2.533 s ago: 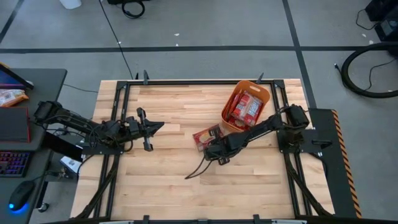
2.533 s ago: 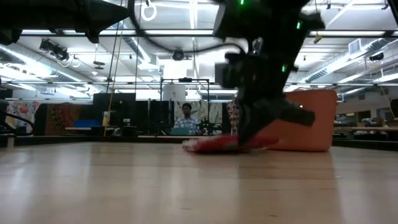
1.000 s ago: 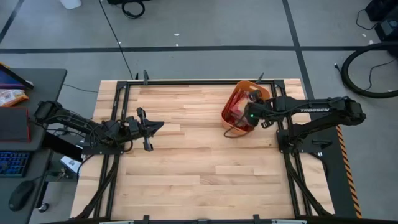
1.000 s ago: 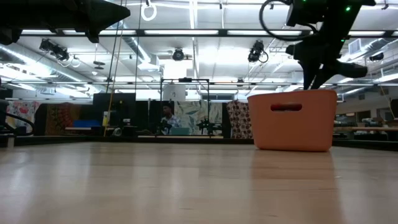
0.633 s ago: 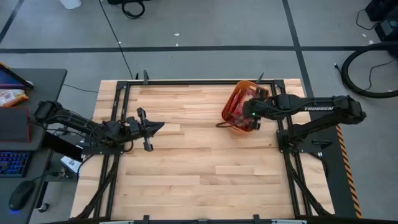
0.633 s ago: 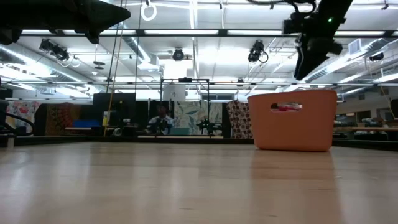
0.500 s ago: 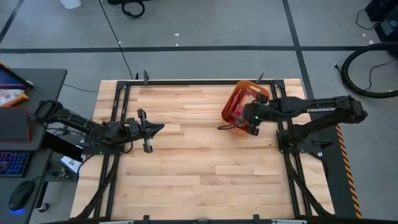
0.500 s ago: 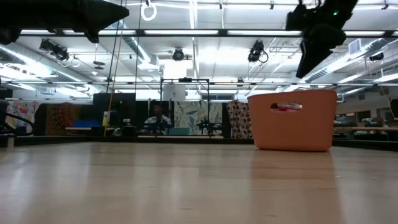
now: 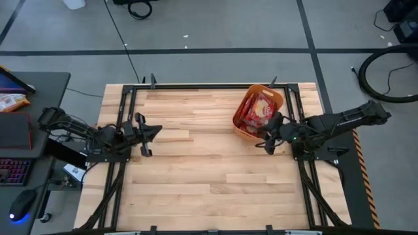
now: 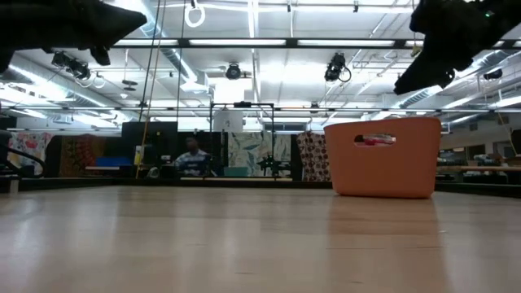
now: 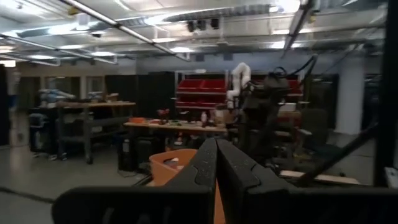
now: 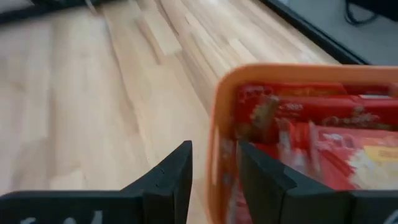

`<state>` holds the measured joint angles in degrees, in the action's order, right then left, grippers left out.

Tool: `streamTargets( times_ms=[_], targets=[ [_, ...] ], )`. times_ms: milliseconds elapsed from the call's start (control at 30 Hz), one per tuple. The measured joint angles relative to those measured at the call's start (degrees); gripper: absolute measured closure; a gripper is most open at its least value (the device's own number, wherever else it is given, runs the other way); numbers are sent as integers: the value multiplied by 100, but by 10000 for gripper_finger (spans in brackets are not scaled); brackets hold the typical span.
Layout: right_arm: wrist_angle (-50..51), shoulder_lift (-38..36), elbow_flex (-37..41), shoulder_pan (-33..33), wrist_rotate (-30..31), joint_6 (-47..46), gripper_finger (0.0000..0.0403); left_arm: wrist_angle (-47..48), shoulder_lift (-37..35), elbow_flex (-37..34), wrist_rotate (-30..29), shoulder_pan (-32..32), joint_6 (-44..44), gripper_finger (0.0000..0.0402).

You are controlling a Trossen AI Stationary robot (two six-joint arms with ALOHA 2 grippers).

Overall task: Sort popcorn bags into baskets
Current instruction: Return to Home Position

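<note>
The orange basket stands at the table's far right, and several red popcorn bags lie inside it; one bag shows through its cut-out handle. My right gripper hovers open just off the basket's near right corner, above its rim, and touches nothing. It points slantingly down toward the basket. My left gripper hangs shut above the table's left side, with nothing in it, facing the basket. No bag lies on the tabletop.
Bare wood fills the table's middle and near side. Black frame rails run along the left and right edges. A desk with a keyboard stands left of the table. A person sits far off in the room.
My right gripper has drawn back from over the basket toward the table's near right, rolling its wrist. A red bag now shows through the basket's cut-out handle where none showed a second ago. My left gripper has pulled back toward the table's left edge.
</note>
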<state>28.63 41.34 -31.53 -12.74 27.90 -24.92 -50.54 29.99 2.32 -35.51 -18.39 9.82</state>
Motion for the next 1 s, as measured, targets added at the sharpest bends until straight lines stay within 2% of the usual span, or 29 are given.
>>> streamTargets(
  times_ms=[133, 233, 433, 767, 933, 1000],
  targets=[
    [-717, -597, 508, -54, 18, 101, 273, 437, -357, -6, -346, 0, 18, 390],
    [-1620, -1071, 990, -50, 68, 316, 273, 763, -653, -6, -580, -11, 26, 391],
    [-3399, -1736, 1954, 3, -262, 689, 273, 1270, -1205, -6, -584, -11, 28, 396],
    [-4688, -2572, 3086, 54, -525, 1464, 273, 1933, -2121, -28, -695, -11, 106, 397],
    [-4597, -2875, 3119, 87, -546, 1711, 273, 2164, -2613, -181, -1123, -11, 284, 398],
    [-4700, -2929, 3119, 86, -335, 1946, 273, 2333, -2745, -181, -996, -8, 376, 396]
  ],
)
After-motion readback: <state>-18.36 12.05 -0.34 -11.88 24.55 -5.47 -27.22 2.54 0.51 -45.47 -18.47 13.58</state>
